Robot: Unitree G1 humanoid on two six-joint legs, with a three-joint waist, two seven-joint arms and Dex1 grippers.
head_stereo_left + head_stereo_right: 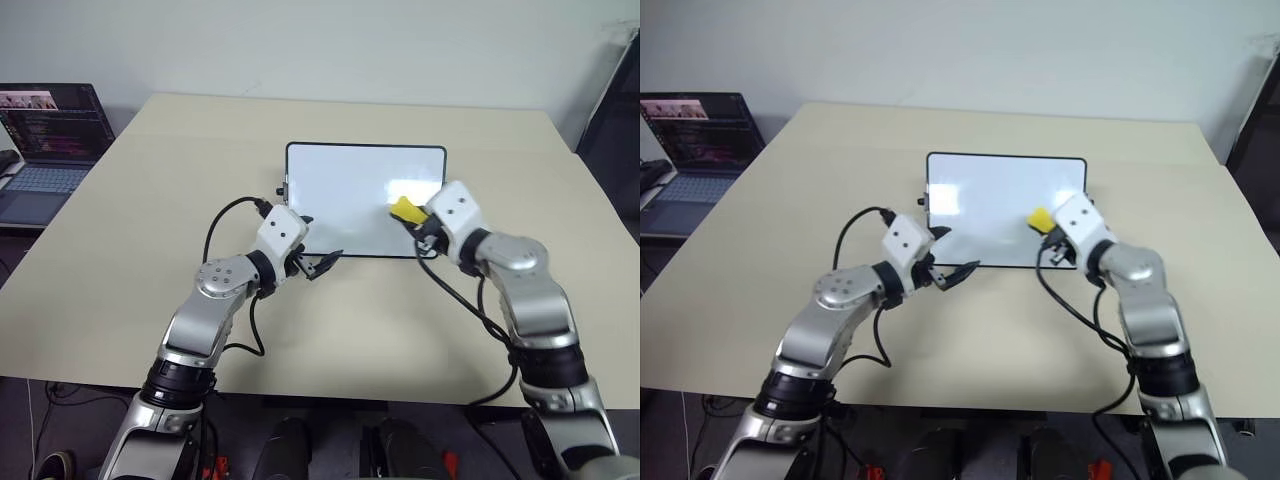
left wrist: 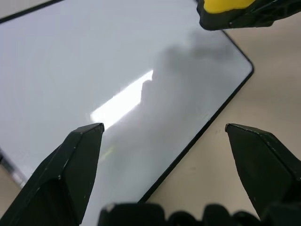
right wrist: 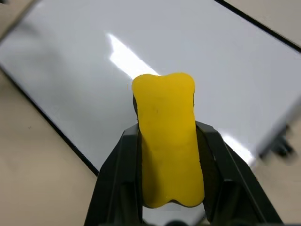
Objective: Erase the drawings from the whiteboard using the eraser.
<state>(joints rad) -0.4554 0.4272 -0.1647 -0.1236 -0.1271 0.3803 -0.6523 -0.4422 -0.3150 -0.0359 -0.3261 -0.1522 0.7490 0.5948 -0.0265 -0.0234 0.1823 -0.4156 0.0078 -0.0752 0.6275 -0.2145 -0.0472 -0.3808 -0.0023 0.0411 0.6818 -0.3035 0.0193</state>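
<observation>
Over the whiteboard's (image 1: 350, 200) right edge, the right gripper (image 1: 412, 214) pinches the yellow eraser (image 1: 404, 209) between both fingers. To wipe well, it should press the eraser flat and sweep evenly, while the left gripper (image 1: 318, 266), spread wide at the near edge, steadies the board. Glossy and white, the board lies on the table (image 1: 150, 220); I can make out no pen marks.
</observation>
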